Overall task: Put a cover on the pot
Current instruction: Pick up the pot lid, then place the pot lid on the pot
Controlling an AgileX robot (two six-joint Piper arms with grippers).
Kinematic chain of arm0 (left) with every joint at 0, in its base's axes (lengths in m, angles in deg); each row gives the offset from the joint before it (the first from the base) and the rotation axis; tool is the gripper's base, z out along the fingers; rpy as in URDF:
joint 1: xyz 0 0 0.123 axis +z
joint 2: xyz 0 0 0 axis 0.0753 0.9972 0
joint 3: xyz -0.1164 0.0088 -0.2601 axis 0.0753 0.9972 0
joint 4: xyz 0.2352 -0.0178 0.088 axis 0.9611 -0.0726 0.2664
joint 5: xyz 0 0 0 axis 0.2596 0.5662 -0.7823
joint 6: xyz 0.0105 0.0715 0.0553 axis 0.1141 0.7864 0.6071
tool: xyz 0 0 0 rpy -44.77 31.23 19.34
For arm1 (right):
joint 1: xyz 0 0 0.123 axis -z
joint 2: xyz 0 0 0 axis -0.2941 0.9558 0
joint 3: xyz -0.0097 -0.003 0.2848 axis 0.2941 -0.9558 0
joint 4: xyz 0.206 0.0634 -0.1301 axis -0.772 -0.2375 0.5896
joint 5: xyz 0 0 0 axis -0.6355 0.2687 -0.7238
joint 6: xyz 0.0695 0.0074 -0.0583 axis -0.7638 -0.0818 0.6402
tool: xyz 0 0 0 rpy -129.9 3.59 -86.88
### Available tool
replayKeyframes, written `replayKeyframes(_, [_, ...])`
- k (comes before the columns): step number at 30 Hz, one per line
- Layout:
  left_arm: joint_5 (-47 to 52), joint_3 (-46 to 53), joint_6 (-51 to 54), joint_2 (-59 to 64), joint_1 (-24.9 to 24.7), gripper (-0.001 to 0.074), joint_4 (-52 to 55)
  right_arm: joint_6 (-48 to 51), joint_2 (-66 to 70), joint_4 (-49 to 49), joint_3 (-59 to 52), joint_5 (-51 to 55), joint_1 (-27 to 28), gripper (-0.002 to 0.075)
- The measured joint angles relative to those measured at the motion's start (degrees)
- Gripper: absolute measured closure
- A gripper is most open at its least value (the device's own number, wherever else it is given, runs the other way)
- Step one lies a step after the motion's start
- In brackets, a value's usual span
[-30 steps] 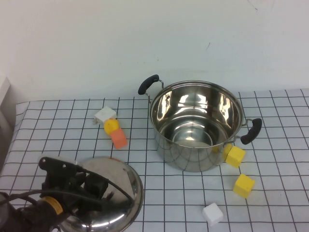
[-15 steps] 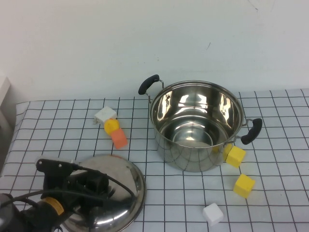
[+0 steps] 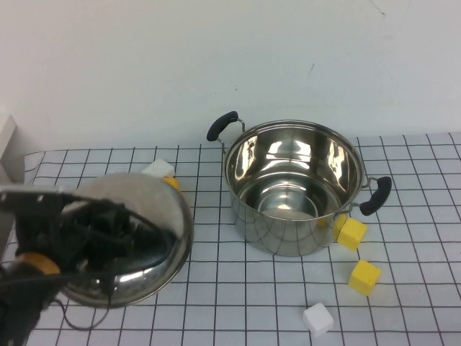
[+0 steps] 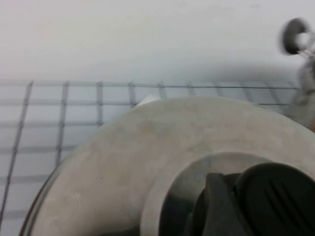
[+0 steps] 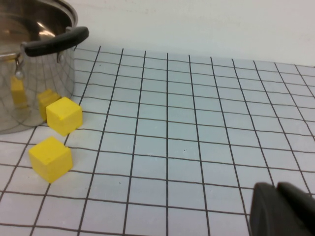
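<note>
The high view shows the left end effector (image 3: 108,234) at the bench's (image 3: 238,303) near-left, pinching the black knob of the domed steel lid (image 3: 140,209), which hangs tilted above the gridded cloth. The left wrist view adds the knob (image 4: 275,196) close up, ribbed and matte against brushed metal. The pot (image 3: 292,187) stands open right of centre, deep, round and mirror-bright, with two black handles. Only the right wrist view shows the right end effector (image 5: 283,209) (a dark edge; whether spread or pressed together I cannot tell), near two yellow cubes (image 5: 51,158) by the pot.
</note>
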Motion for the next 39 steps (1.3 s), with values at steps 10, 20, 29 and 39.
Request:
replayKeyframes(10, [37.2,-24.8,-12.6,-6.9,-12.2,0.0405,21.8,0.0,0.0,0.0,0.0,0.0,0.0,0.0717])
replayKeyframes(20, [39.9,-40.9,-16.3,5.8,-20.9,0.0405,24.0,0.0,0.0,0.0,0.0,0.0,0.0,0.0717])
replayKeyframes(29, [44.5,-54.6,-17.5,17.9,-23.9,0.0405,25.5,0.0,0.0,0.0,0.0,0.0,0.0,0.0717])
replayKeyframes(39, [43.6,-62.7,-19.5,26.2,-23.9,0.0405,25.7,0.0,0.0,0.0,0.0,0.0,0.0,0.0717])
